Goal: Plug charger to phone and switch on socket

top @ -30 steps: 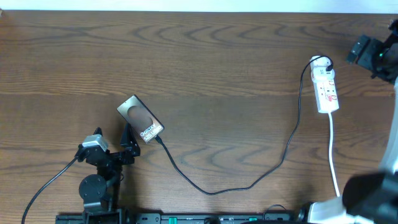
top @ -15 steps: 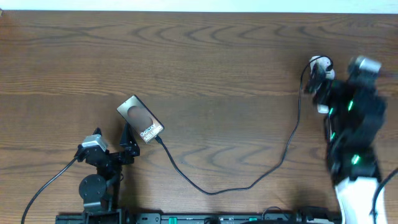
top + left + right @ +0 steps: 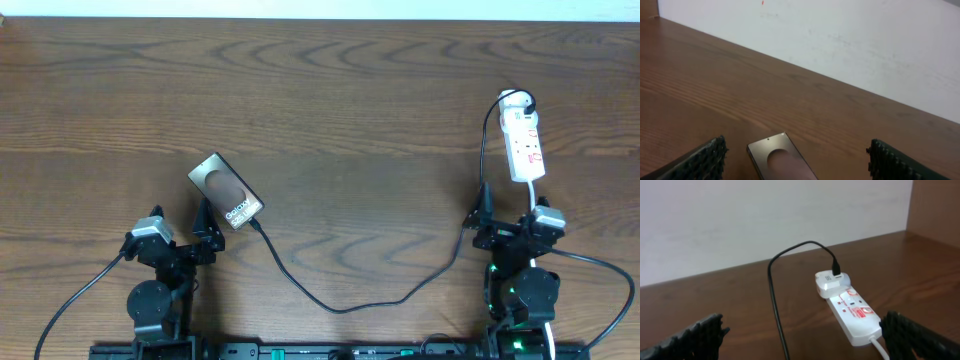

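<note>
Overhead: the phone (image 3: 226,192) sits left of centre, with the charger (image 3: 771,287) tip at its lower-right end. The cable loops right to the socket (image 3: 524,145), upper right. Left gripper (image 3: 797,152) is spread wide at the phone. Right gripper (image 3: 802,326) is also spread, below the socket.

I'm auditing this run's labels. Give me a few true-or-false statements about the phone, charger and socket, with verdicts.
1. The charger reaches the phone's edge. True.
2. The left fingers grip the phone. False: they are open, and the phone lies free on the table.
3. The charger's other end enters a white adapter at the socket's end. True.
4. The right fingers press the socket. False: they are open and apart from it.
</note>
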Available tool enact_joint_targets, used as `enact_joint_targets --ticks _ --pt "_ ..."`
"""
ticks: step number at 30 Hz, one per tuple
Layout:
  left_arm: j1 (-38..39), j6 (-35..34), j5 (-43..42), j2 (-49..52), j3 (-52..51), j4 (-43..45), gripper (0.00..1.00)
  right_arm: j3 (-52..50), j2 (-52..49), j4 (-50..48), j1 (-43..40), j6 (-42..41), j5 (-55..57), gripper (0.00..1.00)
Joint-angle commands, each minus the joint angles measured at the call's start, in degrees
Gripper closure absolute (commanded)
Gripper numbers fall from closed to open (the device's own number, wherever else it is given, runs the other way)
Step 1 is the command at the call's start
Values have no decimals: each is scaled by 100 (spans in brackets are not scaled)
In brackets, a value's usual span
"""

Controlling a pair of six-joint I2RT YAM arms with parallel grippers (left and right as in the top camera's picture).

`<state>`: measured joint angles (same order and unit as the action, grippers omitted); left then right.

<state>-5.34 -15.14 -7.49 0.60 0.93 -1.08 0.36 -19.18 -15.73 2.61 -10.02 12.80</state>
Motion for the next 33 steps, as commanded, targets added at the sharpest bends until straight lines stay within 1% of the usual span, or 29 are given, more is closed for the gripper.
enact_joint_targets --ticks 1,6,9,13,33 --pt "28 52 -79 -31 -70 -234 12 -4 437 549 127 446 98 1" --pt "28 52 -79 -31 -70 -234 12 -4 1147 1928 199 1005 96 1" --pt "28 52 -79 -31 -70 -234 11 -4 1456 1886 210 1401 -9 1" --pt "28 52 -79 -31 -70 -234 11 -4 1904 1886 210 1397 -33 1" --pt "28 52 -79 -31 -70 -234 12 -4 1891 1891 210 1397 -109 1"
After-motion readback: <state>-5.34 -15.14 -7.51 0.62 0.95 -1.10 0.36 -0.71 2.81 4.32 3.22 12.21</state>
